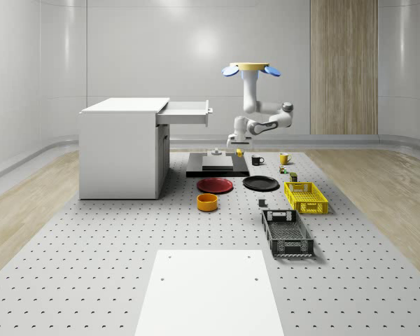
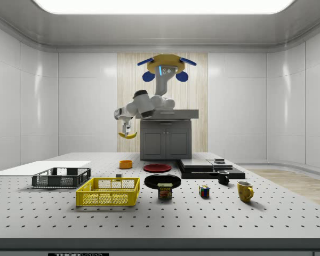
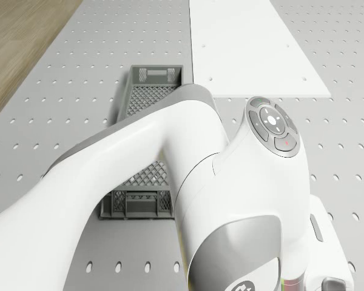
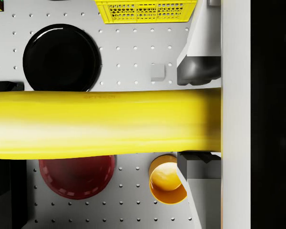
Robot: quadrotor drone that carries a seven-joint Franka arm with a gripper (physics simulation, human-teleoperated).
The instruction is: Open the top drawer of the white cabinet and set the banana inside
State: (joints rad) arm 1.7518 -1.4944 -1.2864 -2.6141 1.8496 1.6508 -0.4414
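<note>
Side view, drone (image 2: 167, 64) hovering by cabinet (image 2: 166, 138), fingers (image 4: 199, 69) pinching banana (image 4: 105, 124)

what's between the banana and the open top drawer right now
Nothing visible. The fingers grip the banana in the air beside the cabinet, below the open drawer, while the drone hovers above. Only open air lies between them; the banana must rise over the drawer's front.

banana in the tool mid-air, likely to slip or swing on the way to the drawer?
Probably holds, with some risk. The banana lies crosswise between the fingers, so it looks pinched at one narrow spot; its smooth curved skin may let it pivot. In the side view it hangs below the tool, drone hovering, so jerks could swing it.
</note>
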